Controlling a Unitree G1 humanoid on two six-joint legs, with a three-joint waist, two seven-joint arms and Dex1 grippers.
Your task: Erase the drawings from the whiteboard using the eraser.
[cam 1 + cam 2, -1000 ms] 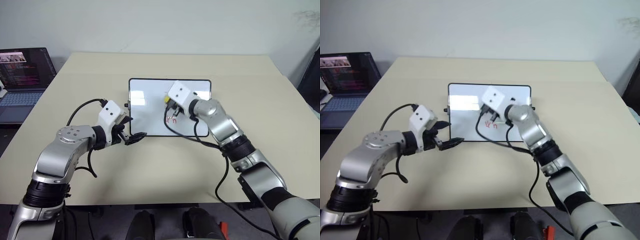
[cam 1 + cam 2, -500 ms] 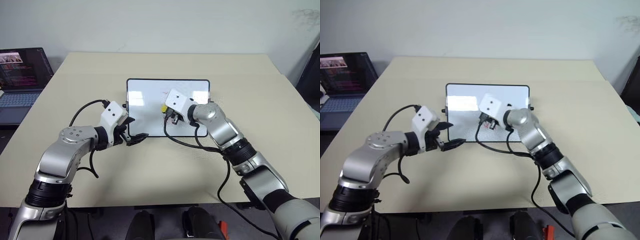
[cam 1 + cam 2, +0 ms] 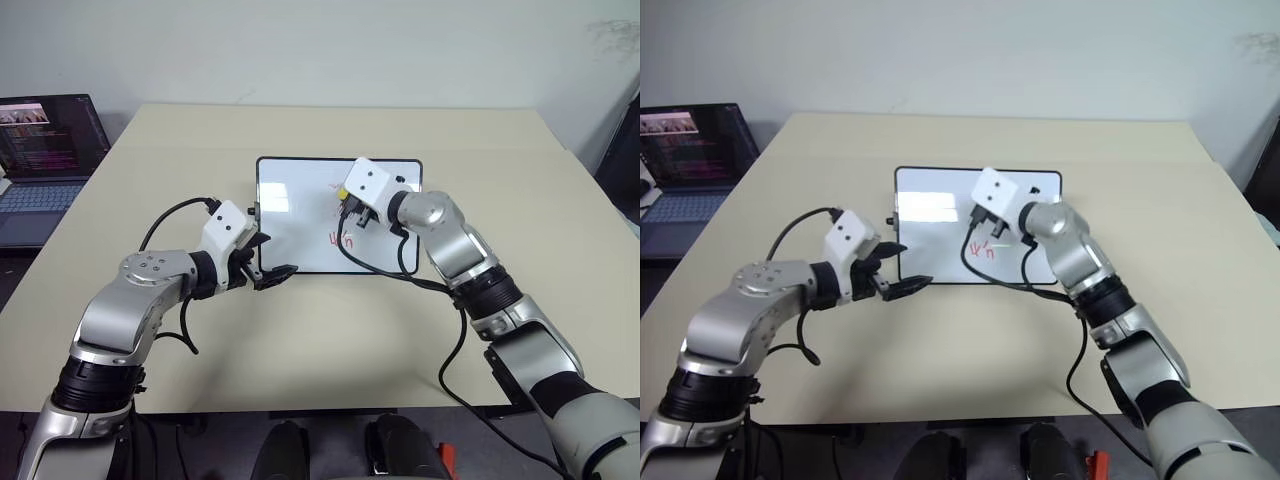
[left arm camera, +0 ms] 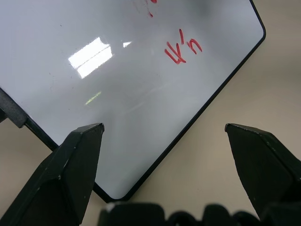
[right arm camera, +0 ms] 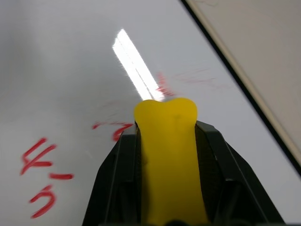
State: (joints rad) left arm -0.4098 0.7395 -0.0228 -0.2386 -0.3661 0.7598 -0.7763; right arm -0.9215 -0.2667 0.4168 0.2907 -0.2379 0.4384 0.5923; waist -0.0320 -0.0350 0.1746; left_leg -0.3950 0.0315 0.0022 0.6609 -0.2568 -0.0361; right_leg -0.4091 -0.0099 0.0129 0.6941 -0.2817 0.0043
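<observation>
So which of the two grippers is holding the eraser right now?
The right gripper, shut on the yellow eraser over the whiteboard; the left gripper is open and empty.

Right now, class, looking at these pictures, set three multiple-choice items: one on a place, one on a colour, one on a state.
1. Where is the laptop?
A. on the whiteboard
B. off the table's far left edge
C. under the right gripper

2. What colour are the drawings?
A. red
B. blue
C. green

3. How does the left gripper stand?
A. shut on the eraser
B. shut on nothing
C. open

Answers:
1 B, it sits beyond the table, left.
2 A, red marks lie on the whiteboard.
3 C, its fingers are spread; the right gripper clamps the eraser.
</observation>
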